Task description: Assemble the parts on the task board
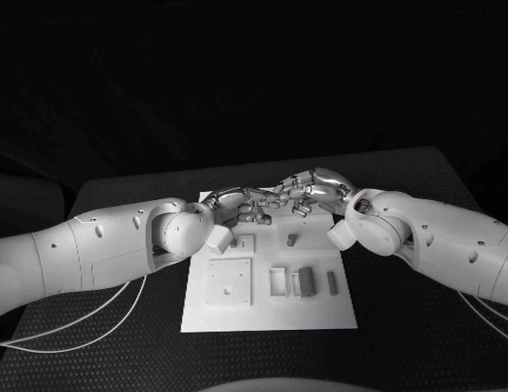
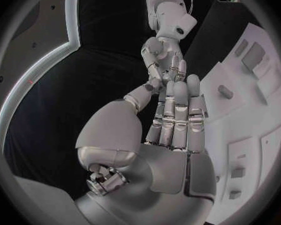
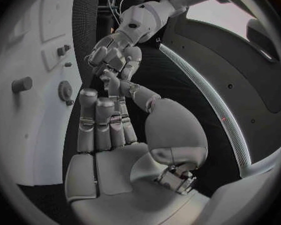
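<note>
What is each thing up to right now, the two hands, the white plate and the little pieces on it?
left hand: over the plate's far edge, fingers straight and together, fingertips meeting the right hand's; whether it holds anything cannot be told.
right hand: same spot, fingers curled; hold unclear.
white plate: flat on the table.
small pieces: on the plate, untouched.

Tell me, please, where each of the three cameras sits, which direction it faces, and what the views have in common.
Head view: on the robot's head, looking down at the task board; both arms show, left hand meeting right hand over the board's far end.
Left wrist view: behind the left hand, looking along its straight fingers toward the right hand.
Right wrist view: behind the right hand, facing the left hand.
Shared: all show both hands and the board.
</note>
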Motion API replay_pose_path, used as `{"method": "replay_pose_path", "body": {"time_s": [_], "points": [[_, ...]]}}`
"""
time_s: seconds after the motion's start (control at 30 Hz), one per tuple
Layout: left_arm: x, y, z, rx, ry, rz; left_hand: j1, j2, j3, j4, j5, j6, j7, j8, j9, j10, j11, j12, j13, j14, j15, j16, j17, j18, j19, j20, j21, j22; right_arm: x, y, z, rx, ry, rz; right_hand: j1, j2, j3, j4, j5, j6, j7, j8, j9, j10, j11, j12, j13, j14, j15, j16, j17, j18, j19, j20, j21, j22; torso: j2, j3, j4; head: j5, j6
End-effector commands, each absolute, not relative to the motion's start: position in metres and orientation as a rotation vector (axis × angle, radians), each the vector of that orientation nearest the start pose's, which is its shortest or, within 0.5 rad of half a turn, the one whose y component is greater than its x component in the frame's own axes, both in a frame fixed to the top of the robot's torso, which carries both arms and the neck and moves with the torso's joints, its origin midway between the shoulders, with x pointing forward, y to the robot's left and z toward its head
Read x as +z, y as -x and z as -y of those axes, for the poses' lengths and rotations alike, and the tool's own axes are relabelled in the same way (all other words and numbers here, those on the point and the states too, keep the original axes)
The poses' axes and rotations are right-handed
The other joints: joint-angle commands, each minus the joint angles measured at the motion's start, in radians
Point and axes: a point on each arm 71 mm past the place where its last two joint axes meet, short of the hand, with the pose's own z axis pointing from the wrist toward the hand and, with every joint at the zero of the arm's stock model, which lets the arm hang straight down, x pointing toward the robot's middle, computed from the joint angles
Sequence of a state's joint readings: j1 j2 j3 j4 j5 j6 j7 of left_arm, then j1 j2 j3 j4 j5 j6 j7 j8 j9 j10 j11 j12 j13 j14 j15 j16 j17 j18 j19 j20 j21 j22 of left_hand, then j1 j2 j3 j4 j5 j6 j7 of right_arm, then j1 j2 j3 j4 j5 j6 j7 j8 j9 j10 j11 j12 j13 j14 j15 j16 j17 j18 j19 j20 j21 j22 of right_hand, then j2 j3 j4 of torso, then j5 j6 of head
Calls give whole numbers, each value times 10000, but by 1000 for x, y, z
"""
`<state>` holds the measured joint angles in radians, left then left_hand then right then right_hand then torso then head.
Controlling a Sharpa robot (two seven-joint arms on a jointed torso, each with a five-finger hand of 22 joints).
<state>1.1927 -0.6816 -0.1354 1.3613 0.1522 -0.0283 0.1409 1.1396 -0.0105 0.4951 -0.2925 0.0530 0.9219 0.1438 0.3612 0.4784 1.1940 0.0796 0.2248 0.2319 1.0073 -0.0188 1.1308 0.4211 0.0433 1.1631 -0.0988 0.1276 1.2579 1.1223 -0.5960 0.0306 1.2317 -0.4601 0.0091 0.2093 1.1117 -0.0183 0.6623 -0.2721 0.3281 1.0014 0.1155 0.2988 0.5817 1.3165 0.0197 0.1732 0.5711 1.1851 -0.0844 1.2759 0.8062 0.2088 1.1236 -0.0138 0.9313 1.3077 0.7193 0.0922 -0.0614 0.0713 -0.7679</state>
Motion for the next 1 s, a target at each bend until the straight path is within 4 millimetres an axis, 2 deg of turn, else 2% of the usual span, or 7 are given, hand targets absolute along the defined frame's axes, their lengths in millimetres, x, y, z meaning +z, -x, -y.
{"method": "replay_pose_path", "body": {"time_s": [0.03, 0.33, 0.8, 1.0], "points": [[-236, -493, -157, -16637, 13253, -18209, 114, 41, 110, -2, -41, 162, -58, 90, 26, 153, -37, 74, 47, 5, -99, 5, 18, -8, -23, -88, -58, 20, -227, -516, 143, 15057, -6350, -18837, -9, 115, 12, -39, 69, -7, 63, 27, 17, 49, 25, 30, 14, -94, -22, -23, 14, 530, -83, -18, -27, 203, 1, -3, -1, -4, -2], [-236, -495, -161, -16328, 13348, -17916, 266, 182, 435, 4, -45, 658, -264, 333, 182, 616, -240, 264, 300, 176, -279, 96, 82, -79, 104, -211, -41, 75, -229, -515, 143, 14879, -6069, -18908, -11, 112, 12, -44, 69, -6, 64, 27, 19, 48, 26, 31, 20, -98, -21, -22, 17, 530, -85, -16, -24, 204, -1, 4, 0, 5, -24], [-237, -498, -168, -15898, 13500, -17623, 140, 221, 689, 5, -43, 699, -318, 451, 411, 794, -333, 348, 559, 329, -372, 147, 131, -140, 268, -324, -27, 91, -229, -515, 147, 14350, -5348, -18839, -23, 76, 11, -61, 68, -40, 77, 5, 15, 5, 38, 11, 35, -115, -12, -20, 25, 530, -99, -9, -17, 203, -2, 5, -2, 16, -36], [-237, -498, -170, -15868, 13516, -17589, 106, 225, 744, 5, -43, 702, -330, 473, 465, 811, -347, 362, 621, 353, -386, 157, 144, -155, 295, -349, -25, 99, -229, -516, 150, 14110, -5137, -18808, -16, 19, 26, -83, 69, -169, 133, -74, -11, -130, 89, -57, 52, -141, 37, -8, 43, 530, -119, -4, 1, 202, -1, 5, -5, 16, -37]]}}
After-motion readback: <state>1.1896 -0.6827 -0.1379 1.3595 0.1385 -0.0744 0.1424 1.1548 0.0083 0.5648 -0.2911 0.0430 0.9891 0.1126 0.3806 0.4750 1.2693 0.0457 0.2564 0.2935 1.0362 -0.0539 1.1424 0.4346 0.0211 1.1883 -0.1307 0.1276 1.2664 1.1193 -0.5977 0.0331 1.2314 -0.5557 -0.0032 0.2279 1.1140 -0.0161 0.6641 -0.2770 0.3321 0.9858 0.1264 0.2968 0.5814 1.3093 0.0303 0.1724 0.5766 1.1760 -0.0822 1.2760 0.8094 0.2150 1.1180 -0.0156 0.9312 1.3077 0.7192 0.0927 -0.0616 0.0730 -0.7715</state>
